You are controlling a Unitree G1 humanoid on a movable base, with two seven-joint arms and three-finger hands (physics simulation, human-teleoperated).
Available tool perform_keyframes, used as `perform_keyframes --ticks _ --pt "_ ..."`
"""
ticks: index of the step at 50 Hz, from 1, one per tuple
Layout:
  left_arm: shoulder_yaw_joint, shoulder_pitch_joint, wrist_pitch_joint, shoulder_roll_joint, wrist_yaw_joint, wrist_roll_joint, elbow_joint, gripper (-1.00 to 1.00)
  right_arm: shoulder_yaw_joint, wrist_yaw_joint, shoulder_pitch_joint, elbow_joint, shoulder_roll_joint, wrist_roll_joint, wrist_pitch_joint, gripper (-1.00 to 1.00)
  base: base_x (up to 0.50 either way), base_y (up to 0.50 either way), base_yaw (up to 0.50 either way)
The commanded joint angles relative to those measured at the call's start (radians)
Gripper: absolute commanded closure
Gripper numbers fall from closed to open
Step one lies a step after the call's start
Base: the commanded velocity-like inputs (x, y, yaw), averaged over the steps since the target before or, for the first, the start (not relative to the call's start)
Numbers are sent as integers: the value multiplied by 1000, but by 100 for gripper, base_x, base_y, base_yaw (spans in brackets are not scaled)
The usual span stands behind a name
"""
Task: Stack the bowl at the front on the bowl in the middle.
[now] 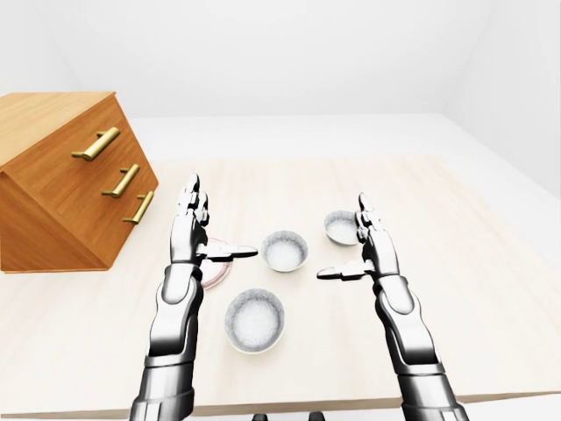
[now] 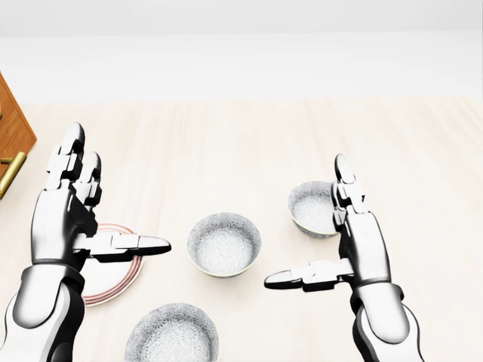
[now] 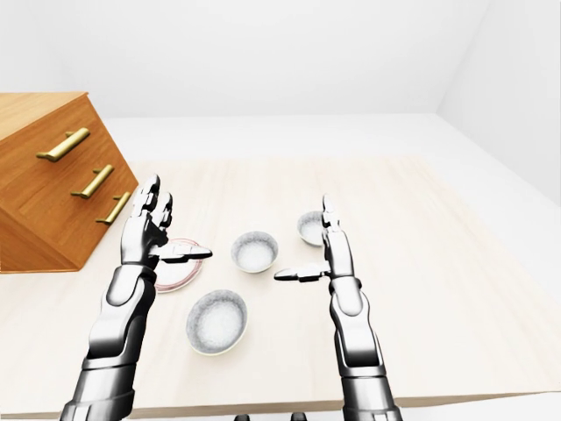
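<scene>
Here I see a pale wooden table [image 1: 473, 289] in a white-walled room, a wooden drawer chest [image 1: 66, 180] at its left. Both my left hand [image 1: 188, 230] and right hand [image 1: 370, 250] hover with fingers spread, holding nothing. The front bowl [image 1: 254, 320] sits low between them, the middle bowl [image 1: 284, 251] just above it, a third bowl [image 1: 340, 227] beside my right hand, and a plate [image 2: 113, 280] under my left.

Three bowls [image 1: 284, 251], one plate [image 2: 113, 275], one dresser [image 1: 66, 175].
</scene>
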State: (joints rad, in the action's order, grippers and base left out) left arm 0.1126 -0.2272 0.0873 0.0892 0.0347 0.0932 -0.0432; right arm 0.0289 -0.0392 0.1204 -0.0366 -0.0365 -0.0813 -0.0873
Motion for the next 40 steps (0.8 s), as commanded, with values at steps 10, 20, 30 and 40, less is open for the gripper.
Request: perform_keyframes --ticks 10,20,30,40 --pt "0 8 0 -2 -3 4 0 -100 -10 -21 -25 12 -1 -47 2 -100 0 0 0" --pt "9 23 0 2 0 7 -29 -100 -28 24 206 263 -102 -429 175 -100 0 0 0" --pt "-1 23 0 -3 3 4 -31 -100 -60 139 404 684 -157 -787 175 -100 0 0 0" --pt "5 18 0 0 7 10 -24 -100 -96 310 619 1166 -182 -890 175 -100 0 0 0"
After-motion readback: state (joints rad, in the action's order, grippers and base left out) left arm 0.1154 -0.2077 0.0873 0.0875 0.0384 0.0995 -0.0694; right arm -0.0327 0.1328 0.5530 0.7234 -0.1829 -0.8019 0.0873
